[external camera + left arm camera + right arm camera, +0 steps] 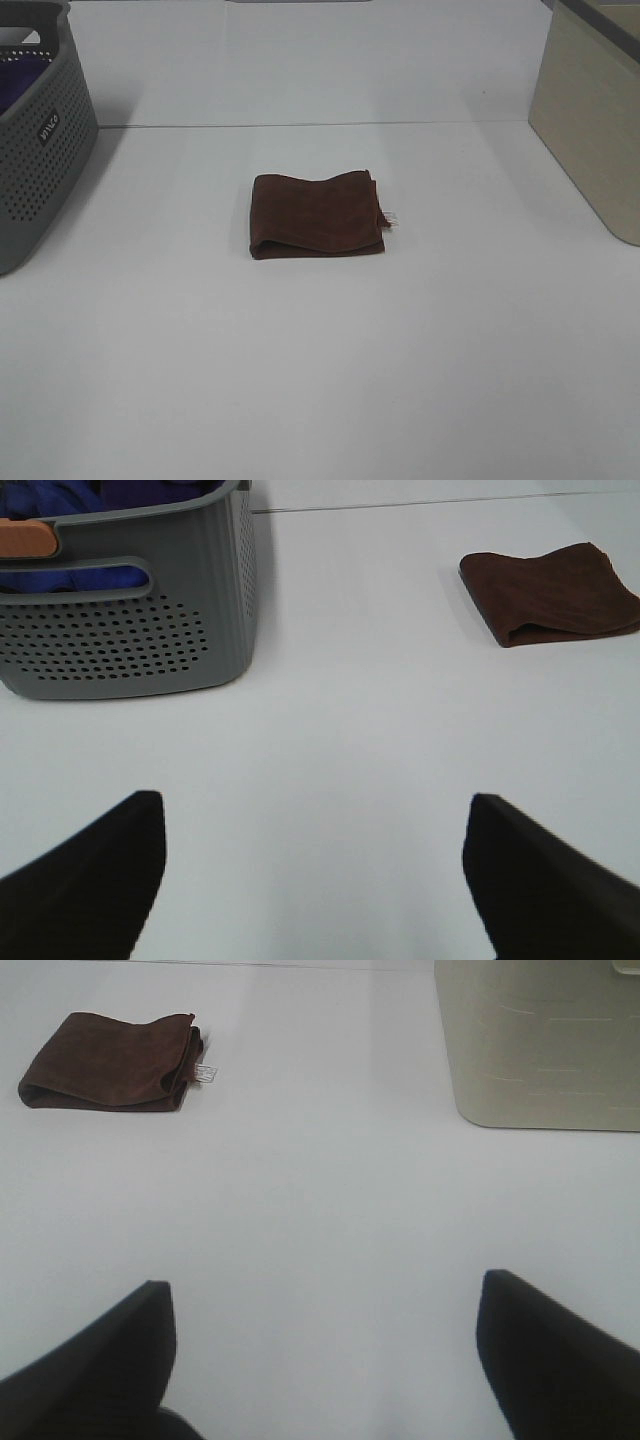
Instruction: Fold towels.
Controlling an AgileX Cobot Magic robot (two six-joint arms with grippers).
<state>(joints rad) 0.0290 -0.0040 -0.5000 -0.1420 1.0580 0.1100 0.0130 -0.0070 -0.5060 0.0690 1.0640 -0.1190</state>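
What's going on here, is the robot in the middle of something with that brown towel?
Nothing is being handled right now. The brown towel lies folded on the white table, its white tag sticking out at one side. The left gripper and right gripper are both open, empty and well away from it.

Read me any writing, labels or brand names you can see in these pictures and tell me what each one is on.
Small plate on the grey basket: white letters, too blurred to read.
White tag on the folded brown towel: any print is too small to read.
Beige bin: no text visible.
Nothing legible anywhere else in the three views.
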